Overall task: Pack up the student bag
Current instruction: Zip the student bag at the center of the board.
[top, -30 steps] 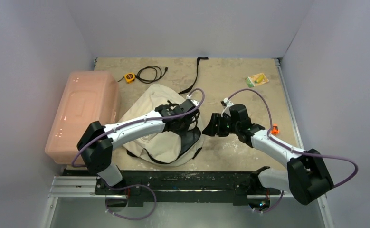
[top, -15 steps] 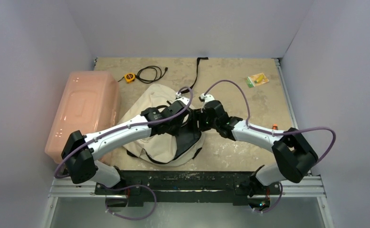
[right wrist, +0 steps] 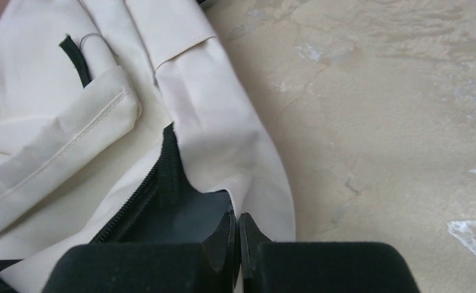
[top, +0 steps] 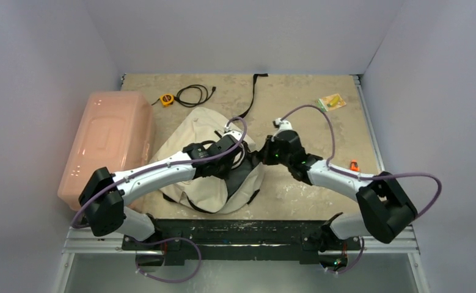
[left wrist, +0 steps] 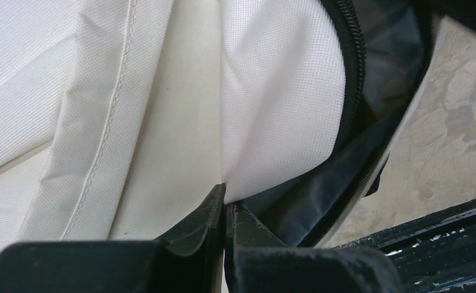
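The student bag [top: 200, 125], cream canvas with black zipper trim and dark lining, lies in the middle of the table with its opening toward the right. My left gripper [top: 236, 165] reaches over the bag and is shut on the cream edge of the opening [left wrist: 225, 189]. From the right, my right gripper [top: 256, 160] is shut on the opposite cream edge [right wrist: 236, 217], beside the zipper [right wrist: 162, 174]. The dark lining [left wrist: 321, 195] shows between the two held edges. The bag's cream cloth fills most of the left wrist view [left wrist: 162, 91] and the left of the right wrist view [right wrist: 52, 140].
A large pink plastic bin [top: 107, 143] stands left of the bag. At the back lie an orange tape measure [top: 167, 99], a coiled black cable [top: 195, 93] and a black strap [top: 256, 91]. A yellow-green packet [top: 331, 101] lies back right, a small orange item [top: 353, 165] at right.
My right gripper moved left to the bag's opening and closed on its edge, then drew slightly right. The left arm drew back a little to the left over the bag, still shut on the cloth.
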Robot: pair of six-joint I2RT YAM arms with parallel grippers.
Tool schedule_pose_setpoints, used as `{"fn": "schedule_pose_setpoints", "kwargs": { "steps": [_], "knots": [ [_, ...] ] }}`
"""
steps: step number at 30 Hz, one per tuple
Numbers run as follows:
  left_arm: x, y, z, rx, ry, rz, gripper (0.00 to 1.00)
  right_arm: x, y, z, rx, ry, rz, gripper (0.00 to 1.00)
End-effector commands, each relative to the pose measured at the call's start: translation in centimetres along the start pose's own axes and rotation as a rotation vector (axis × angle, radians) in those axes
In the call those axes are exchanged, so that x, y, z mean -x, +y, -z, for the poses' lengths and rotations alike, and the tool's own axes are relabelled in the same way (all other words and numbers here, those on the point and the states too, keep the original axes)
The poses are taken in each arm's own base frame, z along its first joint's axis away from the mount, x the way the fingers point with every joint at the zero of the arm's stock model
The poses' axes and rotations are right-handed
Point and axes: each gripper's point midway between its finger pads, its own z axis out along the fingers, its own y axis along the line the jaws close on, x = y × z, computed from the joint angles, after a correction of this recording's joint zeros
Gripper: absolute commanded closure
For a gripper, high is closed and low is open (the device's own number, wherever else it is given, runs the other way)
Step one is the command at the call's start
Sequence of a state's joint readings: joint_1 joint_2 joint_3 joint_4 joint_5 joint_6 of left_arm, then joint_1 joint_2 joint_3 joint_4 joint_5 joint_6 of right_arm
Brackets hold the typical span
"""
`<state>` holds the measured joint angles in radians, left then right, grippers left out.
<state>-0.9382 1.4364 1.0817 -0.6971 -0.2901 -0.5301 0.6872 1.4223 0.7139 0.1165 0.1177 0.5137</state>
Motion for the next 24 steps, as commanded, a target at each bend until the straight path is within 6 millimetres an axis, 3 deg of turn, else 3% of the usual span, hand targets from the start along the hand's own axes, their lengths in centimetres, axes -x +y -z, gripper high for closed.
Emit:
{"fn": "schedule_pose_setpoints", "kwargs": {
  "steps": [1,6,10,12,16,21,24],
  "knots": [
    [-1.9,0.4,-1.6,0.017,0.078,-0.065,1.00,0.9,0.7,2.2,0.337,-0.001,-0.290,1.00],
    [-2.3,-0.2,-2.4,-0.008,0.112,-0.096,1.00,-0.3,3.1,4.5,0.611,0.015,-0.418,1.00],
    [-2.9,-2.2,-2.6,-0.115,0.155,-0.122,1.00,-1.1,3.0,4.9,0.680,0.041,-0.517,1.00],
    [-3.3,-2.9,-2.7,-0.154,0.173,-0.126,1.00,-1.5,2.6,4.1,0.658,0.061,-0.503,1.00],
    [-3.5,-4.0,-2.4,-0.221,0.194,-0.132,1.00,-2.5,-0.5,1.9,0.422,0.090,-0.399,0.90],
    [-3.8,-4.1,-1.8,-0.246,0.191,-0.124,1.00,0.2,-6.4,2.1,0.035,0.021,-0.211,0.75],
    [-3.7,-3.8,-1.1,-0.243,0.167,-0.112,1.00,0.5,-8.2,2.2,-0.086,0.058,-0.137,0.70]
  ]
}}
